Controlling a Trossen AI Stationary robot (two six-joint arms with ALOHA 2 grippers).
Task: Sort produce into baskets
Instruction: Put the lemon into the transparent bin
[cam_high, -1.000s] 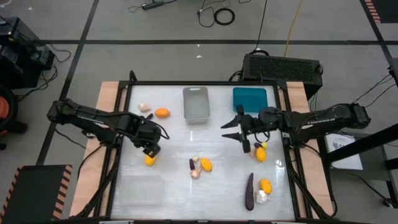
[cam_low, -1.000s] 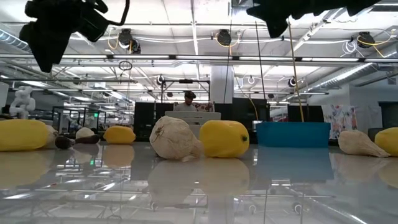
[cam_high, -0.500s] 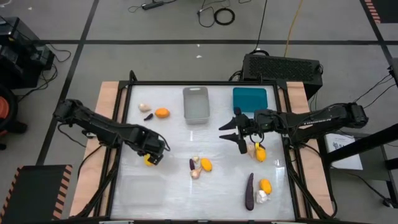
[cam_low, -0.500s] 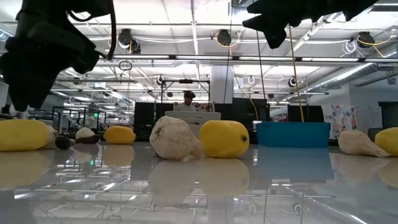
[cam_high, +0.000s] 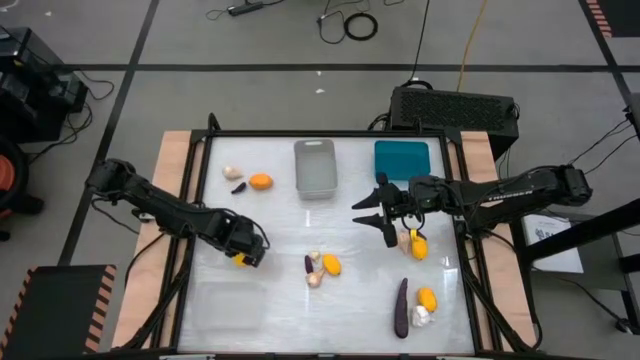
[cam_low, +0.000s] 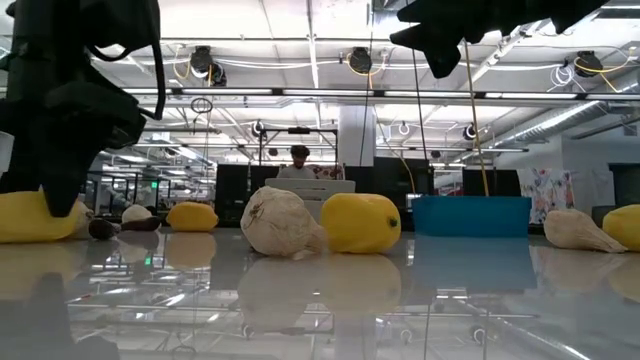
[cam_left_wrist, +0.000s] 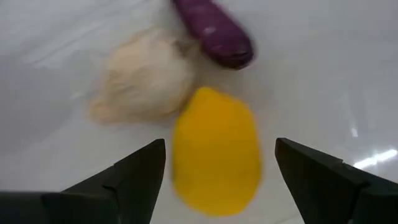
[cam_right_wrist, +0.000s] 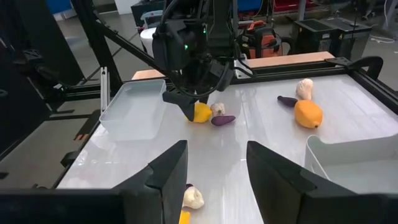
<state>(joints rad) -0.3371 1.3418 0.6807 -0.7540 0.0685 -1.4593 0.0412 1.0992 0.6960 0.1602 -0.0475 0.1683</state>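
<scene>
Between the spread fingers of the left gripper (cam_left_wrist: 214, 171) sits a yellow fruit (cam_left_wrist: 216, 151), not yet pinched; gripper low over the table's left-front area (cam_high: 243, 250). Touching the fruit lie a garlic bulb (cam_left_wrist: 144, 76) and a small eggplant (cam_left_wrist: 214, 35), so closing off-centre could likely nudge or catch the bulb, or squirt the rounded fruit out sideways on the glossy table (cam_high: 280, 215). Right gripper (cam_high: 384, 212) hovers open at the right-centre, near a bulb and fruit, holding nothing. Grey basket (cam_high: 315, 168) and teal basket (cam_high: 402, 160) sit at the far edge; clear basket (cam_right_wrist: 133, 109) lies near the left gripper, so a careless lift might clip its rim. High view hides bulb and eggplant under the left gripper; the wrist views show them. Right wrist view shows the clear basket plainly, almost invisible from above. Low view adds a person (cam_low: 299, 160) far behind the table.
</scene>
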